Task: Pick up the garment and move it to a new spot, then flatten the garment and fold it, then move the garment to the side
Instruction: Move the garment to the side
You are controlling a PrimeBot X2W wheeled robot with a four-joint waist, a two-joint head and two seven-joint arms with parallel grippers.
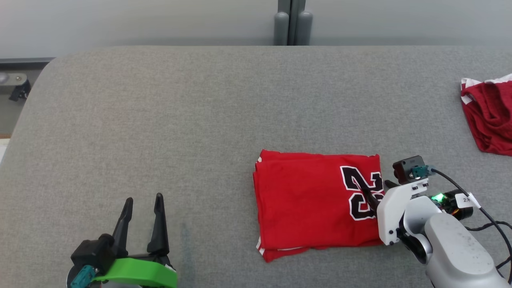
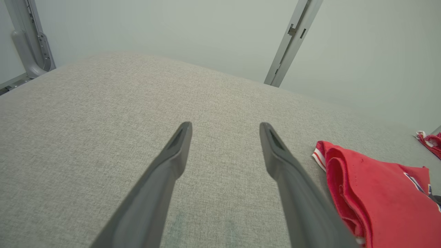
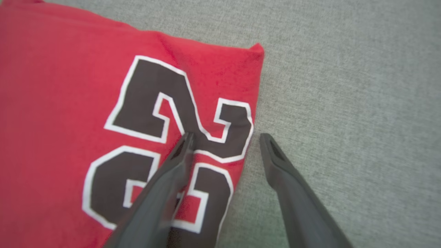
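Standing at the lower left, the left gripper point(image 1: 144, 197) hung over the bare table point(image 1: 208, 120), fingers spread and empty, well apart from the garment point(image 1: 304, 204). The folded red garment lay right of centre, its longer side running across the table, far nearer the right arm point(image 1: 452, 244). The right gripper point(image 3: 227, 136) straddled its right-hand edge, jaws parted, nothing clasped: one finger over the printed number point(image 3: 179, 103), the other over table just beside the edge.
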